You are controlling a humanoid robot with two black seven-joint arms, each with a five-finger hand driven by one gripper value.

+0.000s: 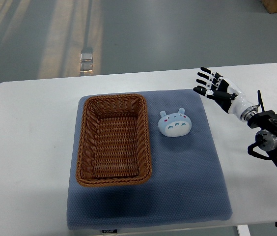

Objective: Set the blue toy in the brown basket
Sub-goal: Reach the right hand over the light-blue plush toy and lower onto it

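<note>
A pale blue toy (175,123) with small ears and a face lies on the blue-grey mat, just right of the brown wicker basket (85,142). The basket holds nothing. My right hand (214,88) hovers to the upper right of the toy, near the mat's right edge, its fingers spread and holding nothing. A clear gap separates it from the toy. The left arm does not show.
The blue-grey mat (187,182) covers the middle of a white table (25,147). Grey floor lies beyond the table's far edge, and a small clear object (86,59) sits on it.
</note>
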